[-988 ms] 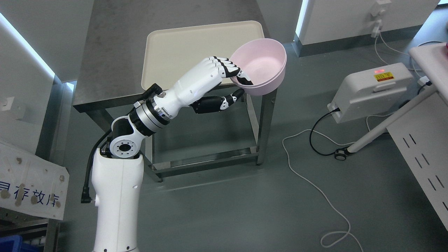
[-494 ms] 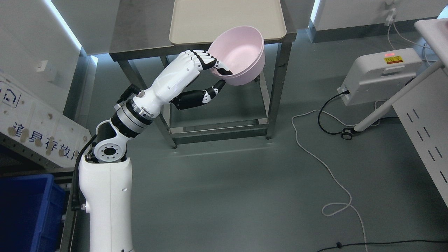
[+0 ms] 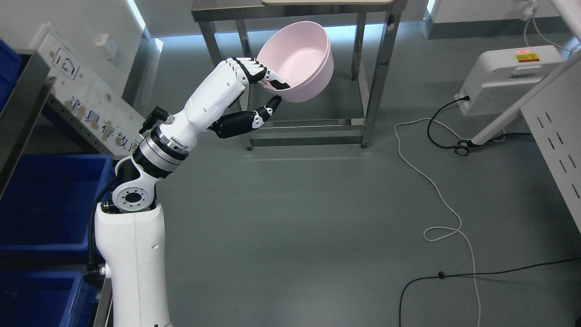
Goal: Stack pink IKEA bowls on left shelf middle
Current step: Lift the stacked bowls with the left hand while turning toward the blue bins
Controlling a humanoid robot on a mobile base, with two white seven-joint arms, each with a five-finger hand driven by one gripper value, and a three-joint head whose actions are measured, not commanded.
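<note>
- Presently we hold the pink bowl (image 3: 299, 61) in our left hand (image 3: 254, 93), the four fingers (image 3: 256, 75) hooked over its near rim into the hollow and the thumb pressing from beneath, so the rim is pinched between them.
- We see the bowl in the air, tilted with its opening toward us, in front of the steel surface (image 3: 299, 9) at the far side and touching nothing else.
- We judge this to be the carry step: the bowl is lifted and not yet at the shelf.
- At the near left we note the shelf frame (image 3: 22, 97) with blue bins (image 3: 50, 200); its middle level is not clearly shown.
- To do this well, we should keep the pinch firm, level the bowl before lowering, and clear the frame's upright edge.
- Our right hand is out of view.
</note>
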